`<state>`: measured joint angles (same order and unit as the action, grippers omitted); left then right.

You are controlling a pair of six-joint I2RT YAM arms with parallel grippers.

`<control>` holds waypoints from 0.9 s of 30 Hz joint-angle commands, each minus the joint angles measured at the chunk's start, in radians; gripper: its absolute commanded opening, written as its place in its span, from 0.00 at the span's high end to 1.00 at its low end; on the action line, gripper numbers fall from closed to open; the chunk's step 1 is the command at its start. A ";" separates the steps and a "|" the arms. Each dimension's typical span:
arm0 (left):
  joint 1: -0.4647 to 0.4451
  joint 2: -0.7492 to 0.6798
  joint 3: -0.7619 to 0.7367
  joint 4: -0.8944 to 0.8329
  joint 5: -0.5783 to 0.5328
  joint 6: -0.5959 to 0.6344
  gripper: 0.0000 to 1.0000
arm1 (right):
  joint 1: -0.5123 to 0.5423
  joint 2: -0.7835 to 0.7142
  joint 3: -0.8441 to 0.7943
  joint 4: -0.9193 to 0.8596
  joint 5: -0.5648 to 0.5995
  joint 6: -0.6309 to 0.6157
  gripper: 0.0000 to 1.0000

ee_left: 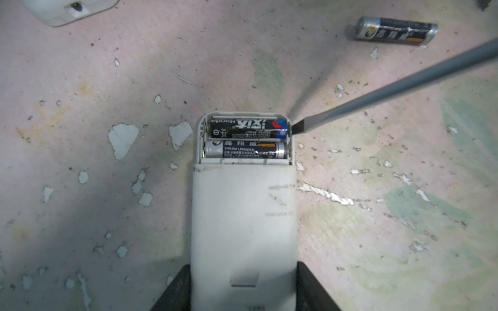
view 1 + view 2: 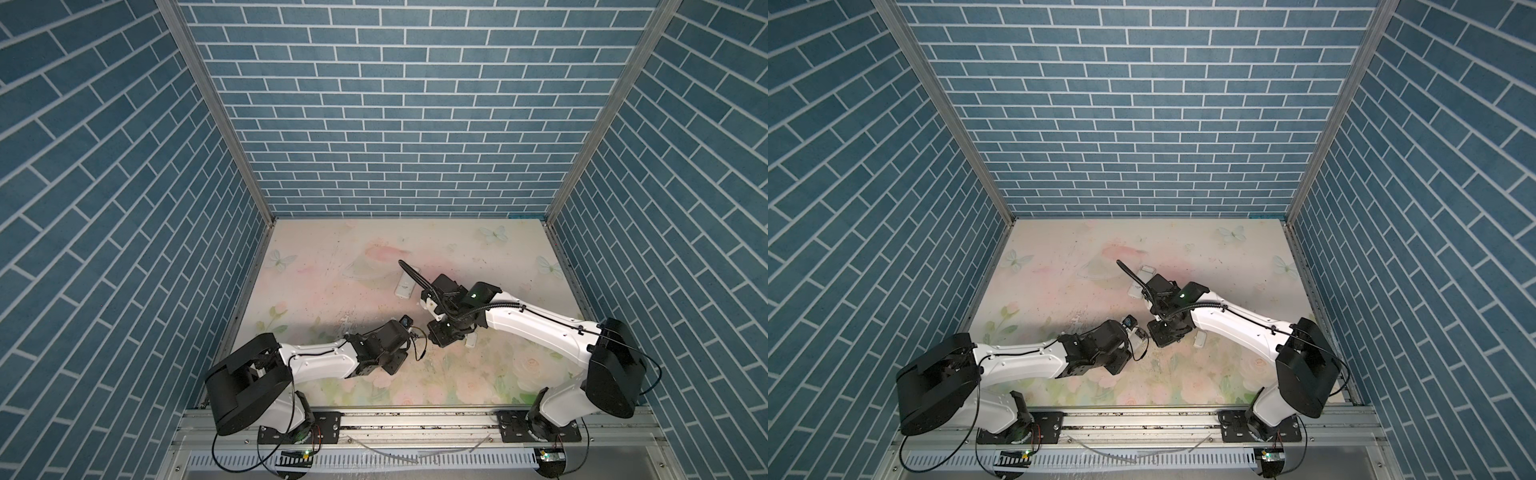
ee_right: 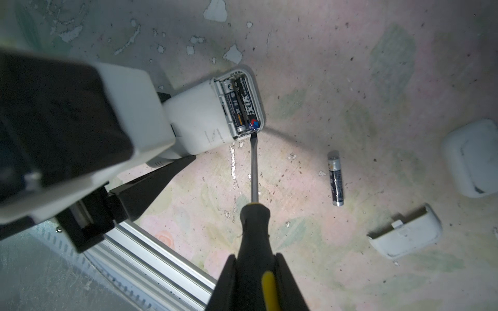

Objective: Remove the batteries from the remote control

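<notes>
Left end effector (image 1: 244, 290): clamped on the white remote control (image 1: 242, 215), one finger on each long side of the body. The remote control is held back side up, its far end pointing away from the fingers.

The battery compartment at that far end is uncovered. Two cells are seated in it side by side, across the remote's width: a black battery (image 1: 249, 128) nearest the end wall and a silver-ended battery (image 1: 244, 150) next to it, on the side toward the left end effector.

Right end effector (image 3: 257, 282): closed on the black-and-yellow handle of a screwdriver (image 3: 253, 223). The shaft is extended forward from it. The flat tip (image 1: 297, 127) is seen at the compartment rim, just beside the blue end of the black battery; contact cannot be confirmed.

A loose battery (image 3: 335, 177) is noted lying on the desk (image 1: 107, 80), apart from the remote control and to one side of the shaft. A white cover plate (image 3: 404, 233) and a second remote (image 3: 470, 159) are seen beyond it.
</notes>
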<state>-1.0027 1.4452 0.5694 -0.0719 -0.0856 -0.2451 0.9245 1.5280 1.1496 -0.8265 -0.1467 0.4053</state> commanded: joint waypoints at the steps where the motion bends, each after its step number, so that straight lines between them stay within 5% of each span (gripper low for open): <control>1: -0.038 0.078 -0.001 0.029 0.115 0.018 0.56 | -0.002 0.020 -0.035 0.116 0.000 0.041 1.00; 27: -0.053 0.107 0.008 0.041 0.130 0.030 0.58 | -0.002 -0.097 -0.091 0.285 -0.051 -0.015 1.00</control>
<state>-1.0149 1.4811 0.5949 -0.0776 -0.1005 -0.2554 0.9195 1.4628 1.0744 -0.6971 -0.1543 0.4187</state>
